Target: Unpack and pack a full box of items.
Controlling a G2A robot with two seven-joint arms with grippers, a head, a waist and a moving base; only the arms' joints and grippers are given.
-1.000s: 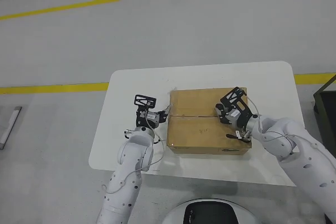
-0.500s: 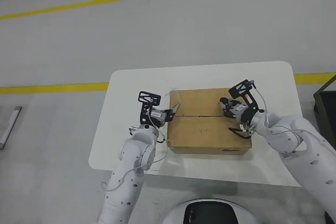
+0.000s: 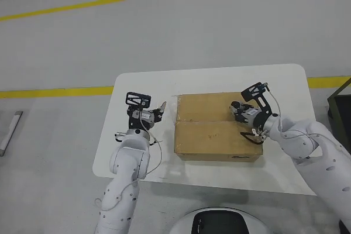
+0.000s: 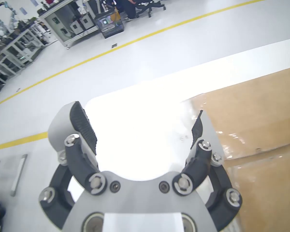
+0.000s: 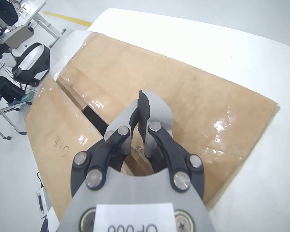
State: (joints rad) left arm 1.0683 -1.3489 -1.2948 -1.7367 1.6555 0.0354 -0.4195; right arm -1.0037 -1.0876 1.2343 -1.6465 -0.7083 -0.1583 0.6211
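Note:
A closed brown cardboard box (image 3: 217, 126) lies in the middle of the white table; shiny clear tape runs along its flap seam (image 5: 91, 114), which gapes a little. My left gripper (image 3: 158, 111) hovers over bare table just left of the box's left end, open with nothing between its fingers (image 4: 83, 124); the box's corner (image 4: 256, 112) lies beside it. My right gripper (image 3: 237, 111) is over the box top near the seam's right end, fingers (image 5: 142, 107) pressed together, with nothing visible between them.
The white table (image 3: 140, 88) has bare room left of the box and along its far edge. A dark cart (image 3: 348, 111) stands off the table's right side. Yellow floor lines (image 3: 47, 92) run behind.
My left gripper has drawn back to the left, away from the box's left edge. My right gripper shifted slightly right a second ago and has since kept still.

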